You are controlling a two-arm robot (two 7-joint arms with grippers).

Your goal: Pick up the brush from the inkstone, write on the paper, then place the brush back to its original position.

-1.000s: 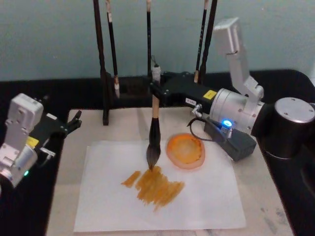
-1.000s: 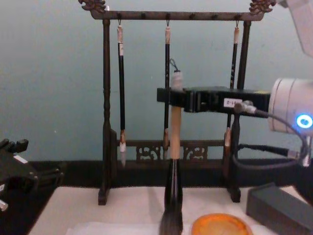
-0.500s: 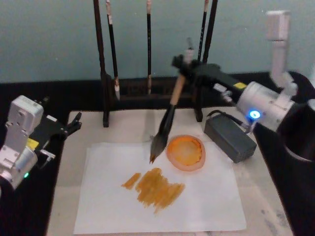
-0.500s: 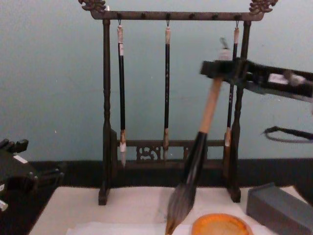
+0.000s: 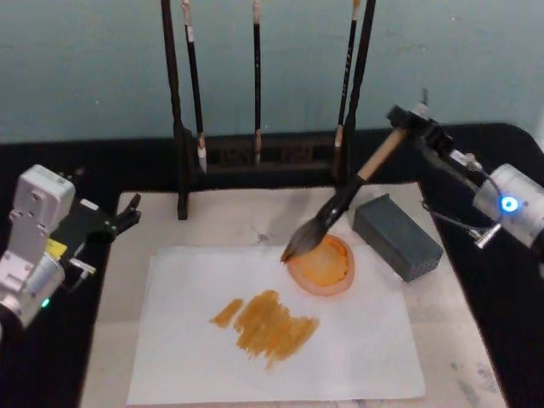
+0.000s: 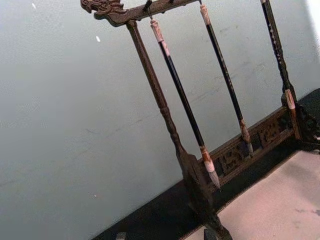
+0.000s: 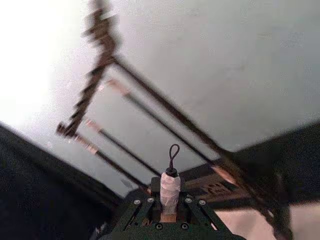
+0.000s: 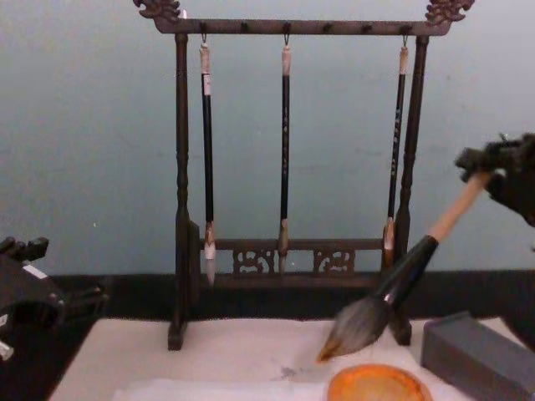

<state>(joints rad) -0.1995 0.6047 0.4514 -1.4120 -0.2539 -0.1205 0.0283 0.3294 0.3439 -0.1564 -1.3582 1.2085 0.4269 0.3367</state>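
- My right gripper [image 5: 401, 121] is at the upper right of the head view. It is up off the table.
- Its fingers [image 7: 142, 212] are closed tight on the top of the brush [image 5: 340, 204], just under the white cap with the cord loop.
- The brush leans a lot. Its handle goes up to the right and its bushy tip points down to the left.
- In the head view the tip sits over the upper left rim of the inkstone [image 5: 321, 265]. In the chest view the hairs hang just above the dish. I cannot tell if they touch it.
- The inkstone sits on the upper right part of the paper [image 5: 365, 340].
- Orange strokes [image 5: 268, 321] lie in the middle of the paper.
- A grey block [image 5: 397, 236] lies just right of the inkstone.
- A dark rack [image 5: 178, 127] with three thin brushes stands at the back.
- My left gripper [image 5: 127, 211] rests at the left edge, away from the paper. It is open.
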